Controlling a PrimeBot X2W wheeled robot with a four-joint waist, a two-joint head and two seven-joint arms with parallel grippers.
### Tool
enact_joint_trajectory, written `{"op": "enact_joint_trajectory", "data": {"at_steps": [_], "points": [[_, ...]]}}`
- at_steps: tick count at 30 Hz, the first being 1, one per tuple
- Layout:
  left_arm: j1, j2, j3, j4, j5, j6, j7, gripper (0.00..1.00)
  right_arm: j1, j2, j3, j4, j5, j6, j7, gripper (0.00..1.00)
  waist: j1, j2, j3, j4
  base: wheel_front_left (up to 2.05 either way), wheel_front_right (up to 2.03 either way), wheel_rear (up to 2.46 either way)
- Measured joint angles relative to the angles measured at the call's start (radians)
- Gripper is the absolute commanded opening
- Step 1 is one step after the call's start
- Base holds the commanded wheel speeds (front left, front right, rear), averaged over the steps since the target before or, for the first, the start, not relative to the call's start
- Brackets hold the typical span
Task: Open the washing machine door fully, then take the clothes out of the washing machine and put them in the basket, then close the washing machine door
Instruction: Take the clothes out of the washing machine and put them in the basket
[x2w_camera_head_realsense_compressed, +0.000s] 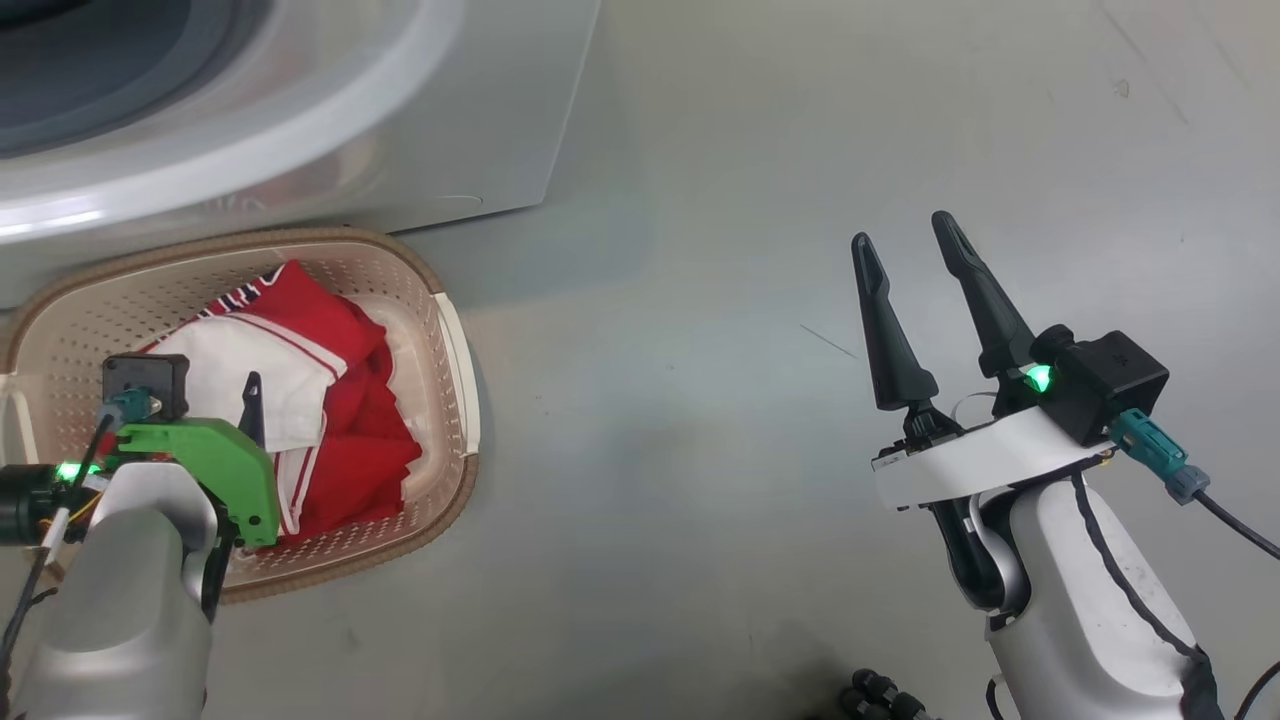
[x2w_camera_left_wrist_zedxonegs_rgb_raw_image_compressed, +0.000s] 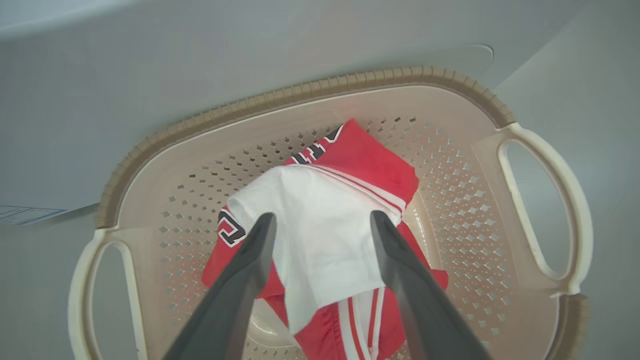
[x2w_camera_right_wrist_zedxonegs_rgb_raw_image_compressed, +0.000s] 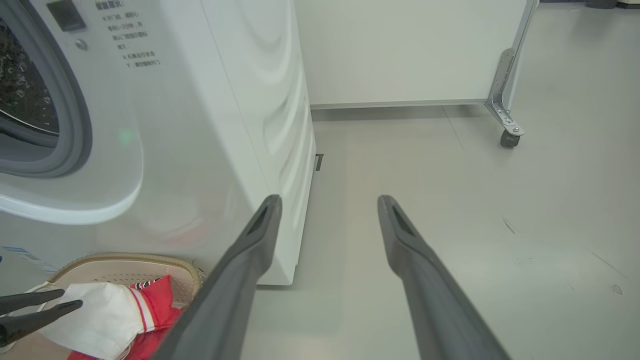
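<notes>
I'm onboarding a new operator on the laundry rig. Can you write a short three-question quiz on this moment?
1. True or false: the white cloth lies on top of the red garment inside the basket.
2. The left gripper has its fingers: A) open above the white cloth; B) shut on the basket rim; C) shut on the red garment.
3. Fill in: the right gripper hangs open over the grey ____.
Key: 1 true; 2 A; 3 floor.
</notes>
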Motion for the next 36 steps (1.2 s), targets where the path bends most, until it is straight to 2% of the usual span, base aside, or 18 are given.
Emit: {"op": "enact_joint_trajectory", "data": {"at_steps": [8, 19, 27, 36], "points": [[0.000, -0.011, -0.038, 0.025, 0.024, -0.017, -0.071, 1.00, 0.000, 0.000, -0.008, 0.027, -0.003, 0.001, 0.000, 1.00, 0.0000, 0.0000, -0.074, 0.021, 0.00, 0.00, 0.00], [0.005, -0.057, -0.058, 0.016, 0.032, -0.034, -0.160, 1.00, 0.028, -0.001, -0.027, 0.063, -0.027, 0.010, 0.000, 1.00, 0.0000, 0.0000, -0.185, 0.076, 0.00, 0.00, 0.00], [0.039, -0.080, -0.070, -0.046, 0.032, -0.042, -0.180, 1.00, 0.064, -0.009, -0.046, 0.077, -0.035, 0.010, 0.000, 1.00, 0.0000, 0.0000, -0.278, 0.134, 0.00, 0.00, 0.00], [0.095, -0.085, -0.051, -0.214, 0.007, -0.043, -0.183, 1.00, 0.108, -0.009, -0.061, 0.086, -0.037, 0.010, 0.000, 1.00, 0.0000, 0.0000, -0.377, 0.200, 0.00, 0.00, 0.00]]}}
